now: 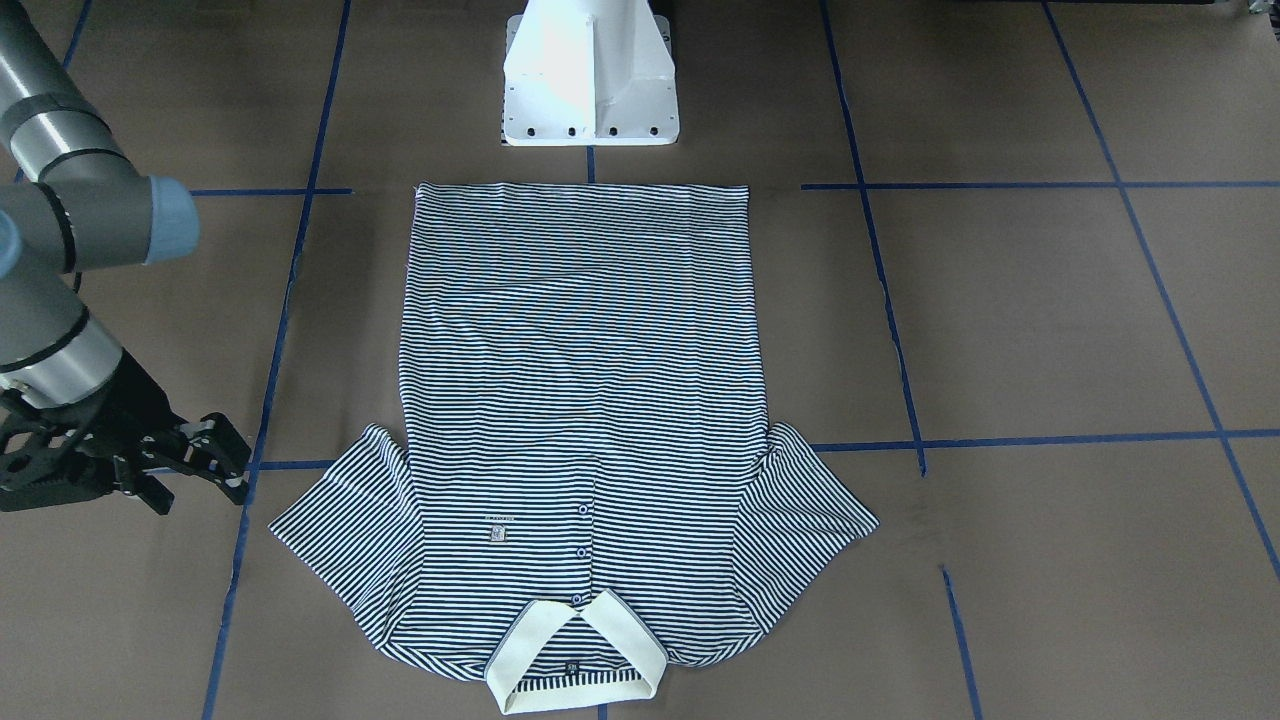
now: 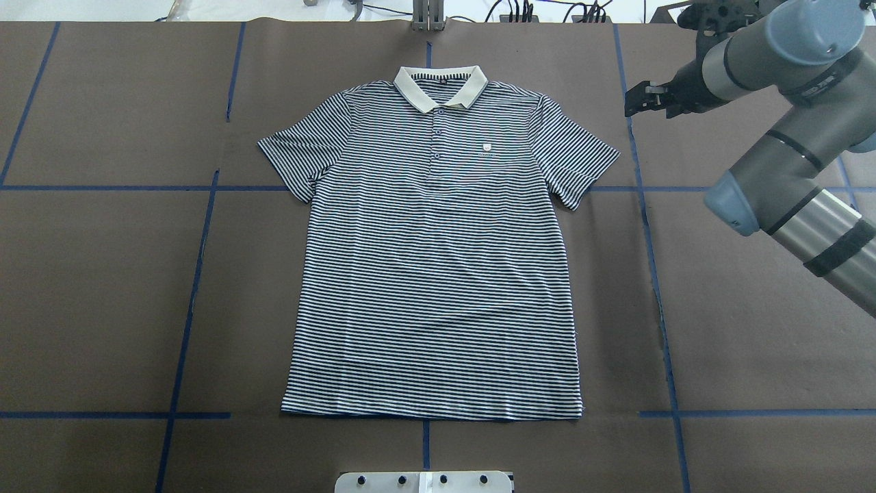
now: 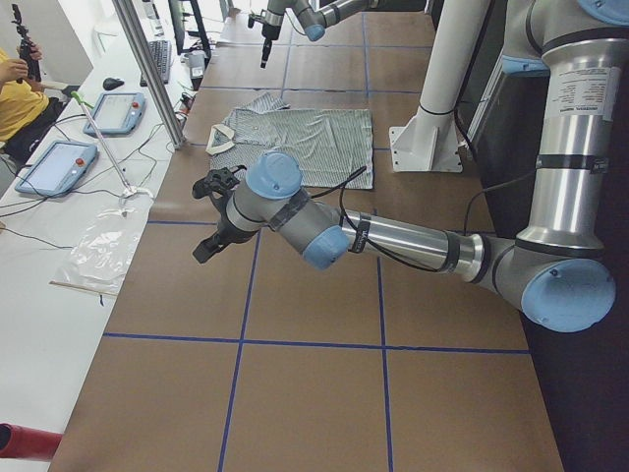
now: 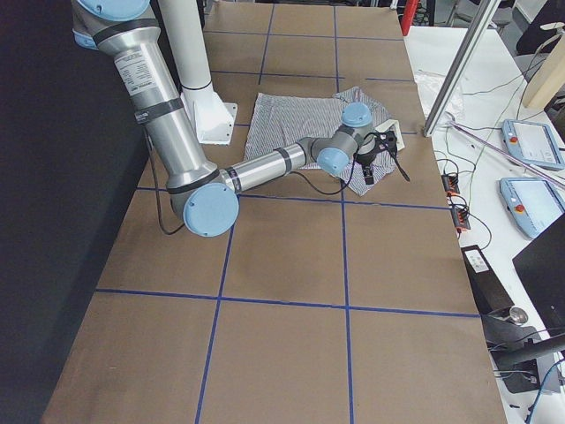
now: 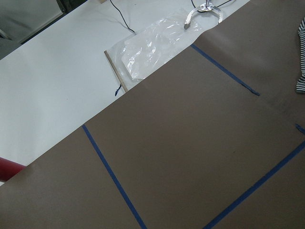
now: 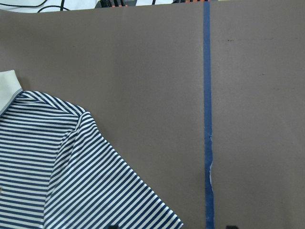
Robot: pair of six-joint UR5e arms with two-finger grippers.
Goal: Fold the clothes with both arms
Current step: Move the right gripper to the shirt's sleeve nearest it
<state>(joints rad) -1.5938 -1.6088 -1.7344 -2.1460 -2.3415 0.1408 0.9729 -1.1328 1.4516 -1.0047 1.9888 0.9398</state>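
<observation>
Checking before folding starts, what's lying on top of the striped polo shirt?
Nothing lies on the polo shirt: it is spread flat, buttons up, on the brown paper. The right gripper is beside its sleeve. Whatever the fabric covers is hidden.

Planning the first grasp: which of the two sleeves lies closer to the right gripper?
The logo-side sleeve. The right gripper hovers just outside its hem, while the other sleeve lies on the far side of the shirt.
</observation>
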